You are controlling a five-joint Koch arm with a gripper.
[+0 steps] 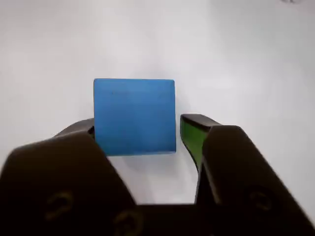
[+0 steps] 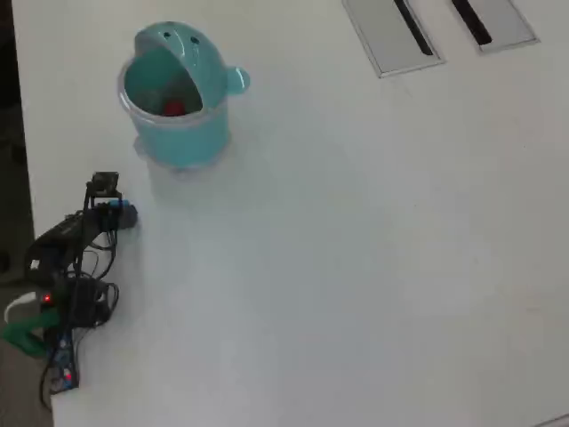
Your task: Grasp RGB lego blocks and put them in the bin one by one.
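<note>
Here the blue block [image 1: 134,117] sits between the two dark jaws of the gripper [image 1: 140,135] in the wrist view, a plain matte blue square face with sharp edges and no studs showing from this side. The left jaw looks to be against the block's left edge, while a thin sliver of white shows between the block's right edge and the green-lined pad of the right jaw, so I cannot tell whether the jaws are already pinching the block or only closing around it. Whether it rests on the white table [image 2: 373,267] or hangs just above it is also unclear; a soft shadow lies below its lower edge.

In the overhead view a small blue spot shows at the tip of the arm [image 2: 67,267], near the table's left edge and just below the teal bin [image 2: 156,151]. Something red [image 2: 173,108] lies inside the bin, most likely the red block. No yellow-green block is visible anywhere.

My judgement is that the step in hand is the grasp or early carry of the blue block. The next move calls for a firm pinch, a lift high enough to clear the bin's rim, a short reach over the opening, and then a release
</note>
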